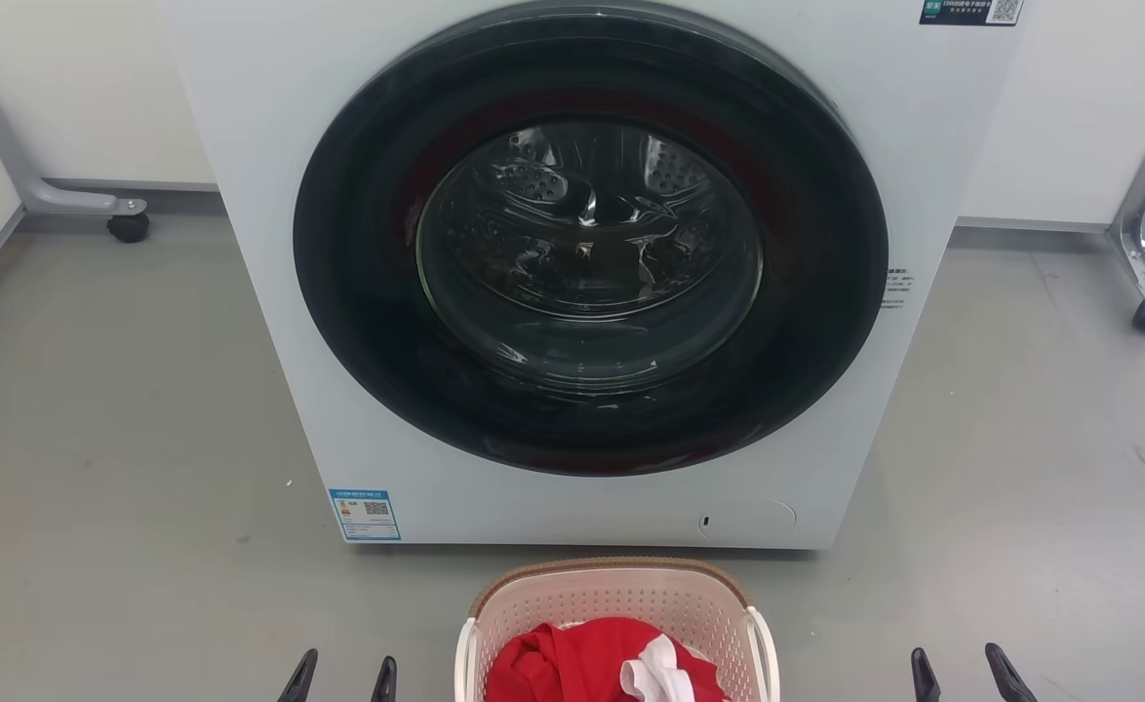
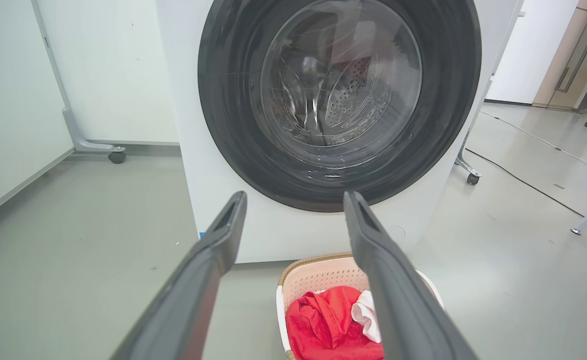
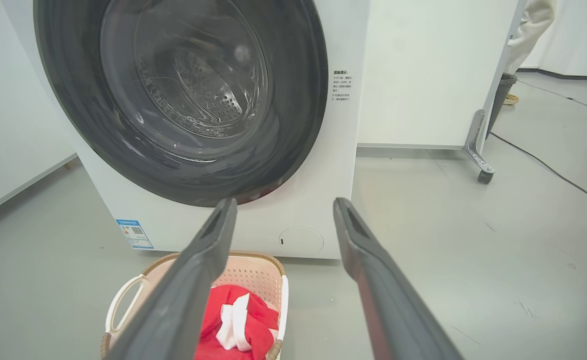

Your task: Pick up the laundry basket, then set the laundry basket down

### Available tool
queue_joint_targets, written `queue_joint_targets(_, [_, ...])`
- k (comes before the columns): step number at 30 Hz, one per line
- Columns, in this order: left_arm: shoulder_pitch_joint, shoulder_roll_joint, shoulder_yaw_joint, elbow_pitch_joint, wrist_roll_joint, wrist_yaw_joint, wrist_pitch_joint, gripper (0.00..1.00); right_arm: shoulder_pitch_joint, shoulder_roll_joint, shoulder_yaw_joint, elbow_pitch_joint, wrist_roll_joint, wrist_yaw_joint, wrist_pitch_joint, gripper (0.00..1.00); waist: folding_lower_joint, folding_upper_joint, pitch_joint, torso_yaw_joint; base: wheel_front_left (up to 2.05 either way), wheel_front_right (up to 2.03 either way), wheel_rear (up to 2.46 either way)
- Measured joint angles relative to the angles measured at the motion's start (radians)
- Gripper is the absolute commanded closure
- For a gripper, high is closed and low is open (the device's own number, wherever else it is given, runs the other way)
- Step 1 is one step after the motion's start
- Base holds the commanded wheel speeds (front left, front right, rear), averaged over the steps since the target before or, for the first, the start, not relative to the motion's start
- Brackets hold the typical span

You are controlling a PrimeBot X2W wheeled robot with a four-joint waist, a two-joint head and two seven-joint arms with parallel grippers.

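The laundry basket (image 1: 621, 597) stood on the grey floor (image 1: 114, 439) just in front of the washing machine (image 1: 260, 244), at the bottom middle of the head view. It held a red garment (image 1: 553, 668) with a white piece of cloth (image 1: 655, 675) on top. The left gripper (image 1: 343, 680) sat apart from the basket's left side and the right gripper (image 1: 966, 675) farther off its right side. Both were low, with fingers pointing toward the machine. Each pair of jaws was spread wide and held nothing. In the wrist views the basket lay below the fingers, with the machine's round dark door (image 1: 592, 244) closed beyond the fingertips.
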Motion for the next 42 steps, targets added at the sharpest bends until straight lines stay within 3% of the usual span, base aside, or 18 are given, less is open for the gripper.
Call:
queue_joint_targets(38, [0.030,-0.038,0.037,-0.039,0.061,0.000,0.025,0.00,0.048,0.033,-0.074,-0.088,-0.070,0.000,0.041,0.00,0.0000,0.0000,0.010,0.000,0.00,0.00,0.00])
queue_joint_targets(39, [0.032,-0.039,0.038,-0.041,0.061,0.000,0.026,1.00,0.050,0.033,-0.075,-0.089,-0.070,0.000,0.043,1.00,0.0000,0.0000,0.011,0.000,0.00,0.00,0.00])
queue_joint_targets(42, [0.040,-0.046,0.031,-0.009,0.061,-0.001,0.028,1.00,0.060,0.044,-0.069,-0.058,-0.069,0.000,0.045,1.00,0.0000,0.0001,0.011,0.000,0.00,0.00,0.00])
